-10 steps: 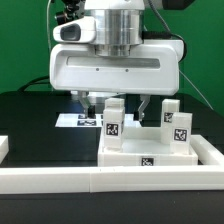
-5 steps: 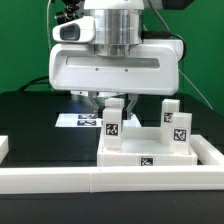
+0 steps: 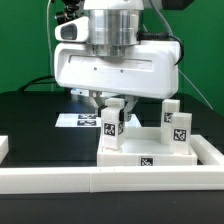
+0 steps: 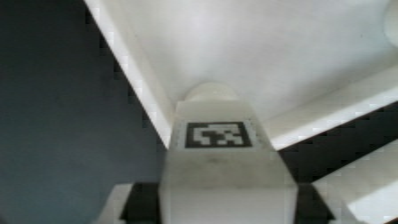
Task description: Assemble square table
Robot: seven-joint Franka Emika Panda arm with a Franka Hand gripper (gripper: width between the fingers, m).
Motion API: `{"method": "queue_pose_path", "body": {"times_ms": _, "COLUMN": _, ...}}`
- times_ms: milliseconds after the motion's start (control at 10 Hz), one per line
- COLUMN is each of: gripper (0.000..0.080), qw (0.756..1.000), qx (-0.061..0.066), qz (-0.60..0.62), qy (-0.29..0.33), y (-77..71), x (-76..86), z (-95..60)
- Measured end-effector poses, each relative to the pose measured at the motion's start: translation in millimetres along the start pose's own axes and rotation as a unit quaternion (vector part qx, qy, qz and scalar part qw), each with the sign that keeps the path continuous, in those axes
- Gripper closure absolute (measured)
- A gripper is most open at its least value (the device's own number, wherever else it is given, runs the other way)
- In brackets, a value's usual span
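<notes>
Colours and patterns, square table on black surface

White square table (image 3: 150, 152) with a black-and-white square tag on its front edge; on it, white legs (image 3: 179, 125) each with a black-and-white tag. Behind the table: black surface (image 3: 40, 125), flat white marker board (image 3: 78, 120) printed with black tags, green backdrop (image 3: 25, 40). White rail (image 3: 110, 180) in front.

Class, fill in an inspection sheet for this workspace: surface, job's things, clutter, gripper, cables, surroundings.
Surface: black table top, with a long white rail along its near edge.
Job's things: square tabletop slab lying against the rail; four tagged legs stand upright on it, one between the fingers, two toward the exterior view's right.
Clutter: nothing seen.
Gripper: gripper closed on the upright leg; the wrist view looks down that leg's tag.
Cables: dark cables beside and behind the arm.
Surroundings: green backdrop; marker board behind the slab.
</notes>
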State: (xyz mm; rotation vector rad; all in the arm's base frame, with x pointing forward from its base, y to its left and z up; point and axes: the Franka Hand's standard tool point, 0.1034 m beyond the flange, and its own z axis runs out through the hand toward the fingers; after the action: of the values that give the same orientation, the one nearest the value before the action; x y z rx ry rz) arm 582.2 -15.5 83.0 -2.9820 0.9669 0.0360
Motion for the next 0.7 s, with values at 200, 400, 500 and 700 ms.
{"method": "queue_pose_path", "body": {"times_ms": 200, "gripper": 0.0509, "qw": 0.993, "qx": 0.009, "qz": 0.120, "qy": 0.013, "y": 0.0, "x": -1.5, "z": 0.5}}
{"method": "queue_pose_path", "body": {"times_ms": 400, "gripper": 0.0509, "qw": 0.970, "qx": 0.015, "qz": 0.242, "qy": 0.017, "y": -4.2, "x": -3.1, "z": 0.9}}
{"method": "queue_pose_path", "body": {"times_ms": 500, "gripper": 0.0509, "qw": 0.958, "qx": 0.016, "qz": 0.285, "qy": 0.017, "y": -5.6, "x": -3.7, "z": 1.0}}
{"method": "queue_pose_path", "body": {"times_ms": 700, "gripper": 0.0509, "qw": 0.927, "qx": 0.020, "qz": 0.374, "qy": 0.012, "y": -8.3, "x": -5.9, "z": 1.5}}
